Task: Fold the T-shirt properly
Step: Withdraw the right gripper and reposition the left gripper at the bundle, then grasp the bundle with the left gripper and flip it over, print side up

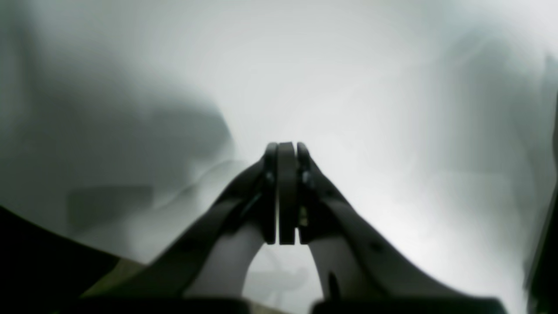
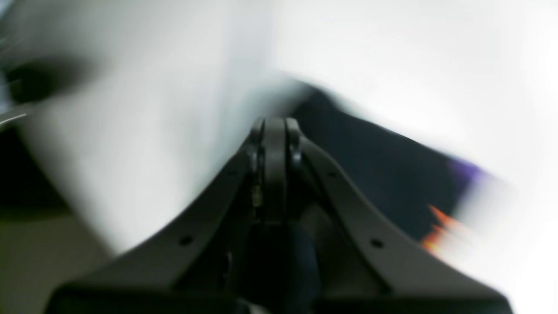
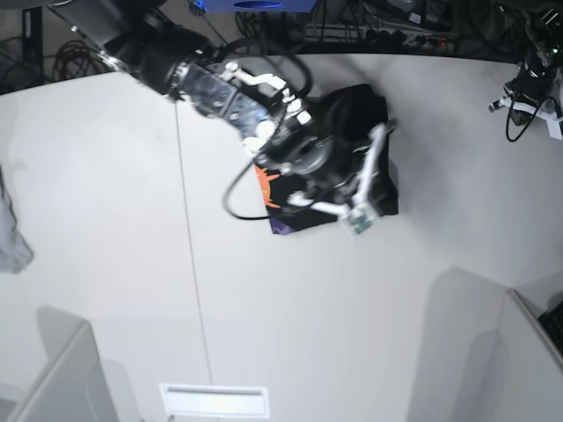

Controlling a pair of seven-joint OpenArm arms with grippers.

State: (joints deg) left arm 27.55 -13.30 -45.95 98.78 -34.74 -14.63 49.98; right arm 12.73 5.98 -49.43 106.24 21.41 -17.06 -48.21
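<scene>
Table: a wide white surface under me; it fills the ground below my right arm and spreads to all sides of it.

T-shirt: black, folded into a compact bundle, lying on the table directly under my right arm. In the base view my arm covers its middle; orange and purple print shows at the edge of the bundle beside my wrist. In my right wrist view the dark cloth lies just beyond and to the right of my fingers, with a purple patch and an orange patch at its far right edge. This view is blurred, so I cannot tell the fold lines.

Right arm: it reaches from the upper corner of the base view over the T-shirt.

Right gripper: my two fingers stand pressed together with no gap between them; I see no cloth between them. I cannot tell if the tips touch the T-shirt.

Left gripper: fingers also closed flat against each other, nothing between them. Below it only pale, hazy table; the T-shirt's dark edge shows at the right of this view. I can see this gripper at the upper right of the base view.
</scene>
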